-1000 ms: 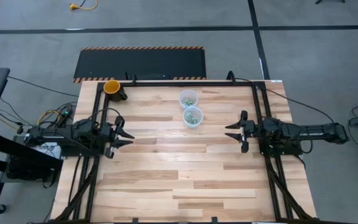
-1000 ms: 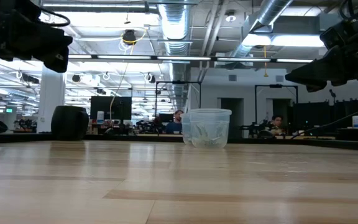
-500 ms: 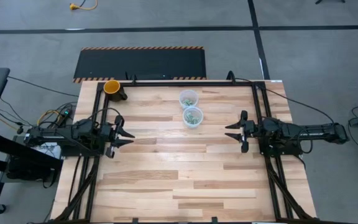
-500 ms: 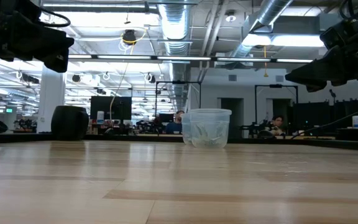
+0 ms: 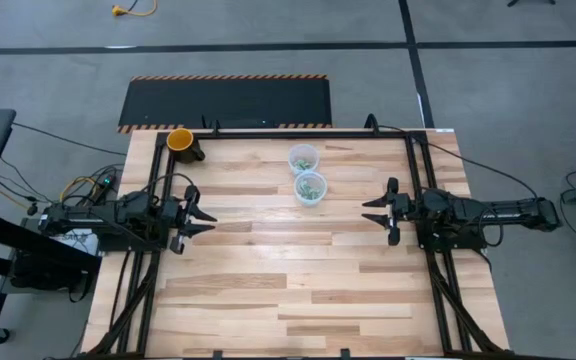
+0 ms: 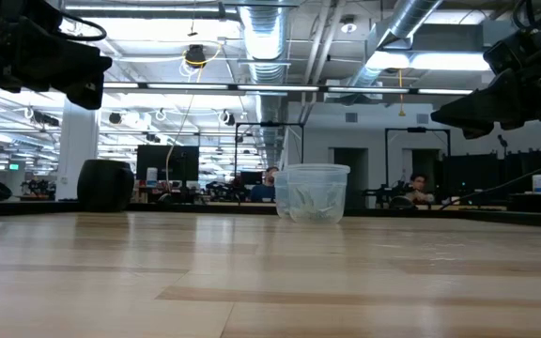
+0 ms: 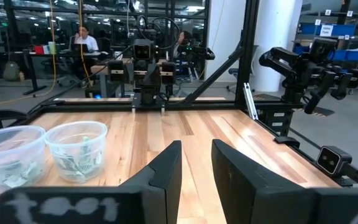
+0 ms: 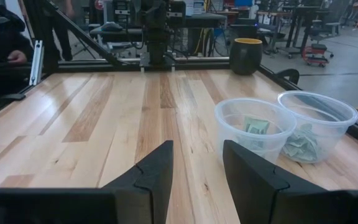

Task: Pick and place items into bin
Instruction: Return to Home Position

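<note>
Two clear cups stand just beside each other on the table. Nothing has shifted from a second ago. From above, the left gripper sits well to the left of the cups. The right gripper sits well to their right. Both have their jaws partly open and hold nothing. At table level the cups overlap, with a dark mug off to their left. The left wrist view shows green-and-white packets lying inside both cups. The right wrist view shows the same, with the mug beyond the cups.
</note>
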Robot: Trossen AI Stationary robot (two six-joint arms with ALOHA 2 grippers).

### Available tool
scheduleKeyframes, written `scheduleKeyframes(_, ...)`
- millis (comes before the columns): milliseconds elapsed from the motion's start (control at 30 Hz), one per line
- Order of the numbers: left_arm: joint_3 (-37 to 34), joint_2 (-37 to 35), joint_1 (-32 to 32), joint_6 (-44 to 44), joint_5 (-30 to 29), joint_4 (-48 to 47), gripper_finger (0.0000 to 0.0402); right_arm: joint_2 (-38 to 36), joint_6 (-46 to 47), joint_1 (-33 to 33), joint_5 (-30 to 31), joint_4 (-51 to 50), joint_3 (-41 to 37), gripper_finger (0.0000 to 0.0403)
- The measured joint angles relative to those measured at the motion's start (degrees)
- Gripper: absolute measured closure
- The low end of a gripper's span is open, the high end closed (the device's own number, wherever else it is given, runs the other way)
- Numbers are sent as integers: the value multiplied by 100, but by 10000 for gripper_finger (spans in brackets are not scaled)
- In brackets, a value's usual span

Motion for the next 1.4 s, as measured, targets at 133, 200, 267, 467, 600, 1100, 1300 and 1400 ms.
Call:
scheduleKeyframes(133, -2, 0, 0, 66, 0, 0, 324, 0, 1, 0, 2, 2, 0, 269)
scheduleKeyframes(200, -2, 1, 0, 60, 0, 0, 324, 0, 0, -2, 2, 2, 2, 269)
scheduleKeyframes(267, -2, 0, 0, 31, 0, 0, 324, 0, 0, -1, 2, 0, 0, 270)
scheduleKeyframes(467, -2, 0, 0, 92, 2, 0, 324, 0, 0, 0, 2, 2, 0, 268)
scheduleKeyframes(600, -2, 1, 0, 79, 1, 0, 324, 0, 2, -2, 2, 1, 2, 270)
scheduleKeyframes(1100, -2, 2, 0, 232, 2, 2, 324, 0, 2, 0, 0, 0, 0, 269)
scheduleKeyframes(1300, -2, 0, 0, 263, 2, 0, 324, 0, 0, -2, 2, 0, 2, 270)
scheduleKeyframes(1400, -2, 1, 0, 227, 2, 2, 324, 0, 0, -2, 0, 0, 0, 270)
